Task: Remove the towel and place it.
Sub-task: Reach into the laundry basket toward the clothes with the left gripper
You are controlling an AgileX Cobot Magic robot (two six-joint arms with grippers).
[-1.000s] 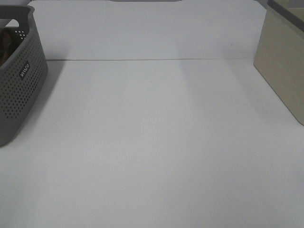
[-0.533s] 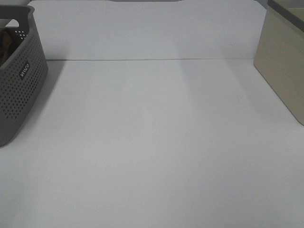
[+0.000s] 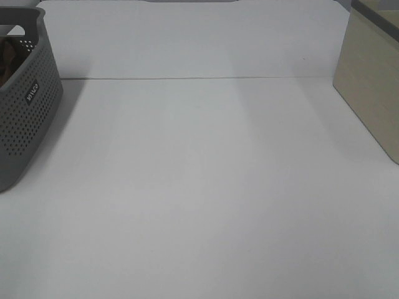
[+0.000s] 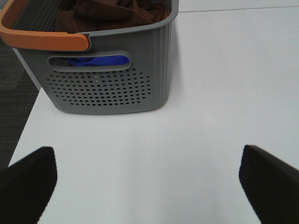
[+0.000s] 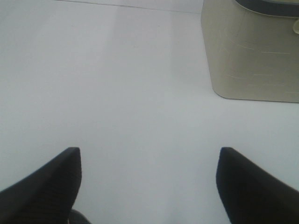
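While inside perforated basket (image 4: 107, 91), rumpled towel (image 4: 107, 11)

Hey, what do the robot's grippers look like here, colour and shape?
Only the fingertips show, in the wrist views. The left gripper has two black, blunt, wedge-shaped fingers. The right gripper has the same black wedges, with what looks like a faint fine texture on its pads. No cables or markings are visible; the high camera shows no arm.

towel (image 4: 110, 11): partly hidden by basket (image 4: 156, 56) | beige box (image 3: 371, 93): edge-cropped
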